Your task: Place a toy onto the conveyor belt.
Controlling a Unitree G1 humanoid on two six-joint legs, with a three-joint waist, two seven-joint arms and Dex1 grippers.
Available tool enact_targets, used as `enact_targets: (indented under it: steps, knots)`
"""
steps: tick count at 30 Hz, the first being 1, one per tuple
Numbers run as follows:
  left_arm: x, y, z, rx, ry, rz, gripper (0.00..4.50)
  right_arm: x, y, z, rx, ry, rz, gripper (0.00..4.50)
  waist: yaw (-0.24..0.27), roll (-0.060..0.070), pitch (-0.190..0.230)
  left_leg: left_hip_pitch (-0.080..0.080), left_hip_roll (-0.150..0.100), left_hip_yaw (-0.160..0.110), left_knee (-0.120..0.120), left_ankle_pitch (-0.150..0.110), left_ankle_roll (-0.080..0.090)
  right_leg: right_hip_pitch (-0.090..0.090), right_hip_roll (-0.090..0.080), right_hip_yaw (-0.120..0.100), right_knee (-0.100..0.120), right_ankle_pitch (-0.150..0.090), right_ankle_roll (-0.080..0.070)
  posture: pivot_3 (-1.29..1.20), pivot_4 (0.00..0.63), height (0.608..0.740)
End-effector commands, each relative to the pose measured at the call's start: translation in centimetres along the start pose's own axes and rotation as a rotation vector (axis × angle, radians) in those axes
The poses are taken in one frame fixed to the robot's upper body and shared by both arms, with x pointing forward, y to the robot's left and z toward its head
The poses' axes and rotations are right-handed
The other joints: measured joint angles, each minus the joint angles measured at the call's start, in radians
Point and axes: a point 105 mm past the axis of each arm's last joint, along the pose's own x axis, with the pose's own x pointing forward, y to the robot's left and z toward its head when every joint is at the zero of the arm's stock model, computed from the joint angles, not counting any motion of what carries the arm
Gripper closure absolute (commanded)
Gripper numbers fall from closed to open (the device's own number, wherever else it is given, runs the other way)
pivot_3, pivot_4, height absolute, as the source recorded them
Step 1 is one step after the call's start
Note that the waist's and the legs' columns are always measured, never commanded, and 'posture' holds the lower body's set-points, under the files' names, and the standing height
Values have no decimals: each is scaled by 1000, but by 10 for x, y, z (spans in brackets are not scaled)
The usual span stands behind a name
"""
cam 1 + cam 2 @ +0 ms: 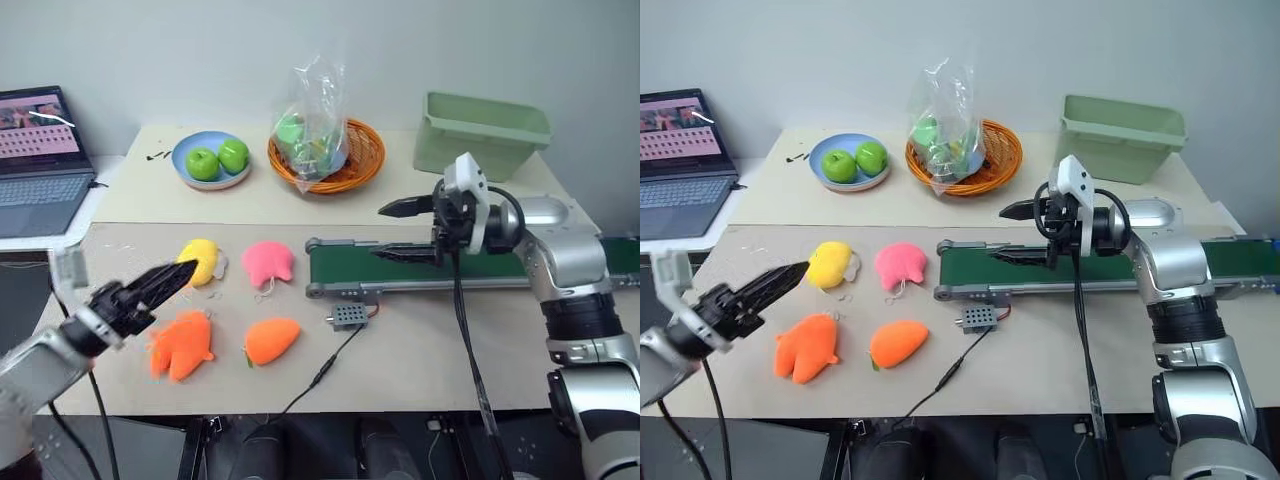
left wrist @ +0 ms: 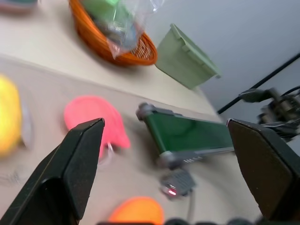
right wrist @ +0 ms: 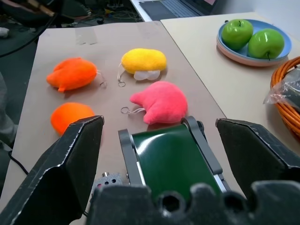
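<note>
Two grippers, left and right, both spread, empty; lobed bright orange plush toy, lower left: probably soft, light; pinch rounded body, then dark green conveyor belt.

A robotics test bench, by all signs, set up in a plain room against a bare grey wall. Brown paper taped over the tabletop, a small conveyor belt wired to a grey control box, an open laptop alongside. Plush toys and a plate of apples laid out as props.
</note>
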Motion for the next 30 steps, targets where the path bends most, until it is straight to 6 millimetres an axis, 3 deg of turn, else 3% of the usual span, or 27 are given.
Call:
enact_targets:
  steps: [1,4,11,19,30]
  knots:
    - [-29,7,7,-154,-48,22,31,-3,-2,13,-64,-18,1,0,-1,0,0,1,1,0,0,0,0,0,0,0,0,0,0,0,150,740]
    - [-60,46,6,-303,-160,177,31,-4,-2,10,-61,-7,-3,0,1,0,0,3,0,1,-2,0,0,1,0,1,1,-1,-2,0,150,740]
    - [-91,83,-17,-486,-243,305,31,-8,-2,5,-56,18,-23,0,6,0,0,4,0,1,-3,0,0,2,0,-1,1,-2,-3,0,150,740]
    - [-81,105,-65,-560,-125,402,31,-12,-5,7,-71,30,-40,0,4,0,0,4,0,3,-3,0,0,2,0,-1,1,-2,-3,0,150,740]
    - [-55,117,-85,-590,-63,389,31,-22,-7,10,-98,52,-84,0,18,9,-6,5,-1,6,-3,0,-1,4,0,-2,1,-2,-3,0,150,740]
